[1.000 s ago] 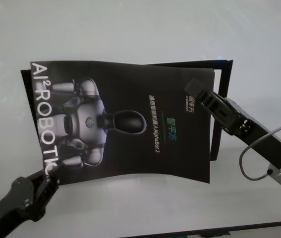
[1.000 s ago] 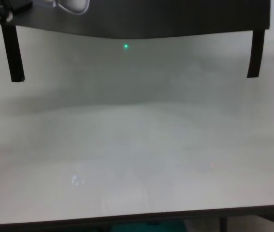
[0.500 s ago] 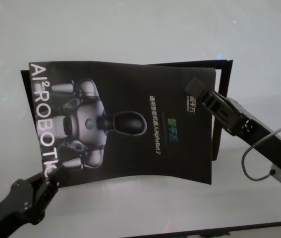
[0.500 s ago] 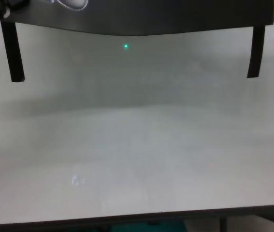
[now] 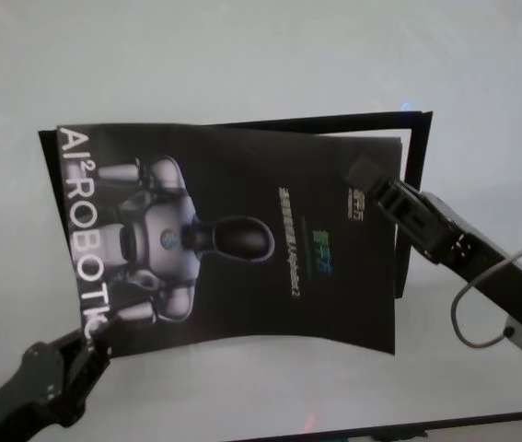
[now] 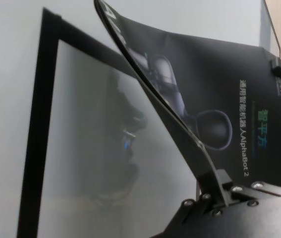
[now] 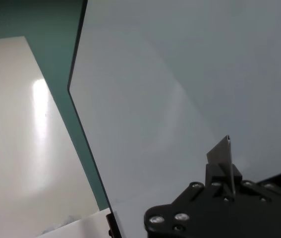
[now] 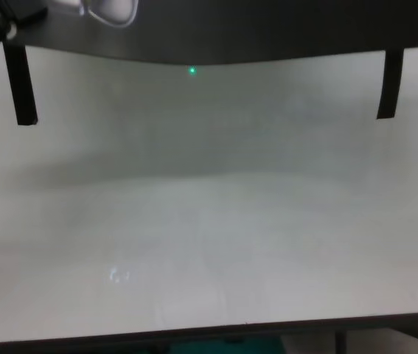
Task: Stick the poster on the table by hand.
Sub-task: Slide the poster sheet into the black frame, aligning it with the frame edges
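Poster (image 5: 233, 239): glossy black sheet, held above the desk between both grippers, sagging in the middle; its near edge hangs across the top of the chest view.
Lettering: "AI² ROBOTIC" in large white letters along the left edge; "AlphaBot 2" beside Chinese characters near the middle; the small white logo by the right edge is too small to read.
Picture: grey-white robot with a dark rounded head.
Left gripper (image 5: 90, 343): jaws closed on the poster's near-left corner.
Right gripper (image 5: 368, 175): jaws pinching the poster's right edge, seemingly near the far corner.
Desk (image 5: 242, 55): plain white-grey, dark front edge.
Tape strips (image 5: 414, 166): narrow black lines on the desk, forming a frame corner beyond the poster's far-right side.
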